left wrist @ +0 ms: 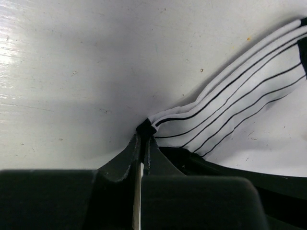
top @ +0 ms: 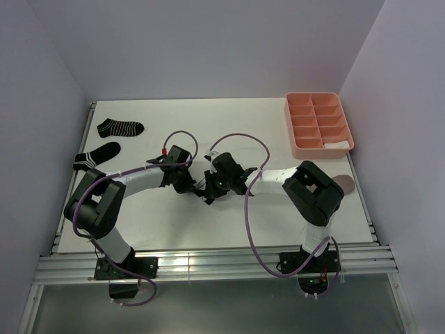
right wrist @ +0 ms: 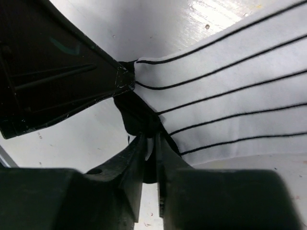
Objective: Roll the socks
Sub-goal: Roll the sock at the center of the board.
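Bench: a white, lightly scuffed bench (top: 208, 125) with a metal rail (top: 208, 264) along its near edge.
Room: plain pale lavender walls (top: 208, 42) close it in on three sides.
Thin-striped sock: the white thin-striped sock (left wrist: 240, 105) is at the middle of the bench, stretched between the two claws.
Left claw: the left claw (left wrist: 145, 139) has its fingers pressed together on a black tip of the thin-striped sock.
Right claw: the right claw (right wrist: 151, 139) is closed to a narrow slit, pinching a dark fold at the sock's edge.
Other socks: two black striped socks (top: 120, 128) lie at the far left, apart from each other. A taupe sock (top: 344, 183) peeks out behind the right arm.
Tray: a pink tray (top: 288, 125) with two columns of compartments stands at the far right. What looks like a white sock (top: 336, 145) is in its near right compartment.
Top view only: the tray, the other socks and the looping purple cables (top: 247, 209) show here, but the arms hide the held sock.
Wrist views only: these show the thin black stripes and both pinches. The right wrist view also shows a left claw finger (right wrist: 62, 72) touching the sock.
Markings: that finger has a faint teal tick-shaped mark, not readable as lettering.
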Available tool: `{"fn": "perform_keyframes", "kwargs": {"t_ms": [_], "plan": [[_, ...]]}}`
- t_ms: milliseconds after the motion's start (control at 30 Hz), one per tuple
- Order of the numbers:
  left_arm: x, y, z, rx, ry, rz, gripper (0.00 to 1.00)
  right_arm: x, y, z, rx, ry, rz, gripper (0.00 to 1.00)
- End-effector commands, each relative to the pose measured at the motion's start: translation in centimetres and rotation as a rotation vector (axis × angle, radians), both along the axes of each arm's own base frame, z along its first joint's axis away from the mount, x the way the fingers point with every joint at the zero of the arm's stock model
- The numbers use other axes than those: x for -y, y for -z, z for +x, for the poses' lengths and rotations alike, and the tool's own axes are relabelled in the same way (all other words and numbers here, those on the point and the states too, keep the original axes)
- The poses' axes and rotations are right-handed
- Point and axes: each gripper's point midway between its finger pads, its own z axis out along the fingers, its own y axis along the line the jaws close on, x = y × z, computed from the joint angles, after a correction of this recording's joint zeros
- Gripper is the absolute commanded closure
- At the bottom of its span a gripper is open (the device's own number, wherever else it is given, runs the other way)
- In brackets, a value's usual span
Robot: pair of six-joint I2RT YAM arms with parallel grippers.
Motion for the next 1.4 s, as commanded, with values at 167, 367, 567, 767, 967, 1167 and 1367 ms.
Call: {"fn": "perform_keyframes", "kwargs": {"t_ms": [167,367,567,767,967,1167,1367], "plan": [[-1.4,1.8,-1.6,-0.084,0.05,0.088,1.0,0.9,-4.0,1.0,0.206,0.006,-0.079,0.67],[-1.2,1.5,-1.3,-0.087,0.08,0.098,1.0,0.2,-5.4,0.3,0.356,-0.049,-0.156,0.61],[-0.9,1.5,-1.1,-0.096,0.102,0.101,1.0,-1.0,-5.4,-0.6,0.464,-0.112,-0.256,0.59],[-0.7,1.4,-1.0,-0.096,0.12,0.099,1.0,-2.0,-4.6,-1.3,0.524,-0.167,-0.322,0.59],[-0.5,1.4,-1.0,-0.101,0.131,0.092,1.0,-2.7,-3.3,-1.5,0.543,-0.197,-0.369,0.63],[-0.4,1.4,-0.8,-0.098,0.138,0.093,1.0,-2.4,-1.6,-0.9,0.545,-0.187,-0.429,0.64],[-0.5,1.4,-1.0,-0.101,0.153,0.101,1.0,-1.2,0.2,-0.9,0.525,-0.164,-0.488,0.6]]}}
